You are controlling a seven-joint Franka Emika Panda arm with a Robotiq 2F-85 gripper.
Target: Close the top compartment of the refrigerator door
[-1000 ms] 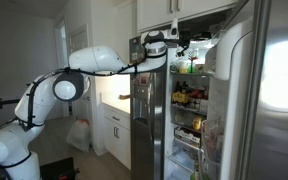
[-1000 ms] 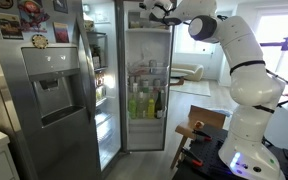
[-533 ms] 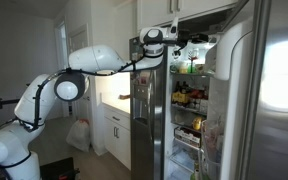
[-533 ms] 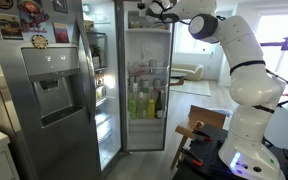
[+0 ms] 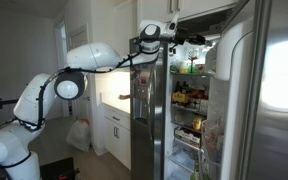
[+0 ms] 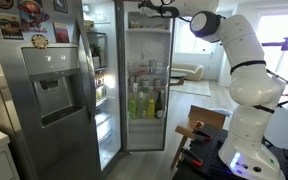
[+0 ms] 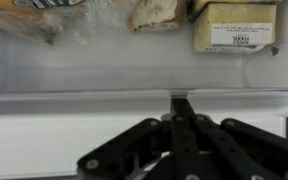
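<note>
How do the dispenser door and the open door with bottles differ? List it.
The dispenser door shows its steel outer face, with magnets; the open door shows its pale inner side. The dispenser door carries a dispenser recess; the open door, bottles. The gripper is at the open door's top, not at the dispenser door. Both stand tall and narrow.

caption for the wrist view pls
Shut black claw faces the frosted plastic compartment cover, a yellow block of cheese behind it.
</note>
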